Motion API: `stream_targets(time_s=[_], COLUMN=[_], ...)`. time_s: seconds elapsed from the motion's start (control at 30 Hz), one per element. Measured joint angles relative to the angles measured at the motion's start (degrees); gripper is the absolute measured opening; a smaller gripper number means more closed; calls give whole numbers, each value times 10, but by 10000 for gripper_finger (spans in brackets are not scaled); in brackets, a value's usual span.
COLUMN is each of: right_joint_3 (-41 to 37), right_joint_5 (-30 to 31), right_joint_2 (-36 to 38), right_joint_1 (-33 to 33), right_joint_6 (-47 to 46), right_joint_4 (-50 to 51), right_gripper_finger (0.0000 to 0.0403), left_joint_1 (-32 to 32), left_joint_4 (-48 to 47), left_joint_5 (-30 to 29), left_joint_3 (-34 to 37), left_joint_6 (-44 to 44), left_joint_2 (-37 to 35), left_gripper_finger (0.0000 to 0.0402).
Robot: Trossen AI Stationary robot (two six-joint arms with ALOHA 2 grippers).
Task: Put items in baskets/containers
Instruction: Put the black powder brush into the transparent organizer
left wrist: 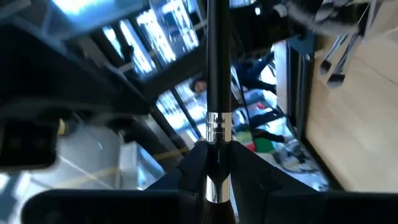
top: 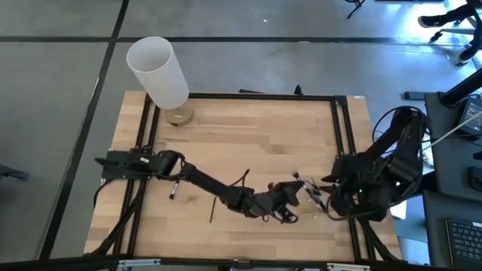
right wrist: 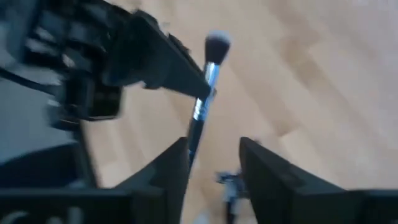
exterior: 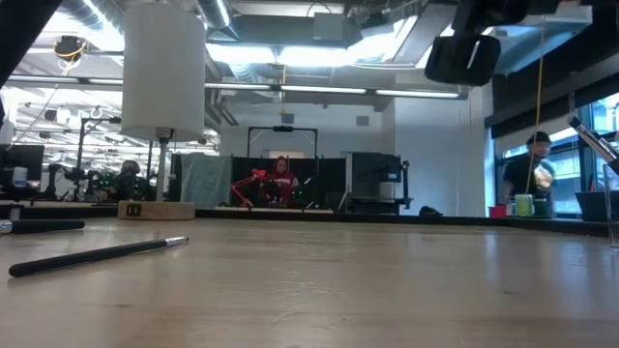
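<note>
My left gripper reaches across the table's near right part and is shut on a black-handled makeup brush with a silver ferrule and a dark, pale-tipped head. My right gripper stands open just beyond it. The handle's free end runs in between the right fingers, close to one of them; I cannot tell if it touches. A few more brushes cluster between the two grippers. The clear container shows only in part. Two brushes lie flat on the table's left half. My left gripper pinches the brush at its silver ferrule, near the head end, between its two fingers. The fingers lie roughly level and across the brush. The black handle sticks out past them toward my right gripper, and the brush is lifted clear of the table.
A tall white cylinder on a round wooden base stands at the table's far left corner. A dark frame rail runs along the table's edges. In the low view, a loose brush lies on the bare wood, and people show in the room behind.
</note>
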State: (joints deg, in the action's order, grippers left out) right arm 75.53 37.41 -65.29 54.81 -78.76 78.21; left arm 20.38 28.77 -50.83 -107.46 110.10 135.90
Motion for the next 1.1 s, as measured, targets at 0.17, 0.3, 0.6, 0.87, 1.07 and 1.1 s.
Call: stream_targets(time_s=[0.17,0.3,0.6,0.87,1.07,1.1], right_joint_3=[-87,-157,-191,-191,-191,-191], right_joint_5=[-36,-76,-70,-82,-61,-56], right_joint_2=[48,57,58,57,56,56], right_joint_1=[-13,-27,-57,-72,-72,-72], right_joint_6=[24,47,124,145,139,139], right_joint_4=[-138,-228,-292,-303,-297,-293], right_gripper_finger=[202,212,165,70,45,45], left_joint_1=[5,5,3,3,3,3], left_joint_4=[1,15,15,15,29,32], left_joint_5=[32,36,54,57,47,44], left_joint_3=[0,0,0,0,0,0], left_joint_6=[47,53,67,66,59,54], left_joint_2=[0,0,0,0,0,0], left_gripper_finger=[54,54,54,54,58,60])
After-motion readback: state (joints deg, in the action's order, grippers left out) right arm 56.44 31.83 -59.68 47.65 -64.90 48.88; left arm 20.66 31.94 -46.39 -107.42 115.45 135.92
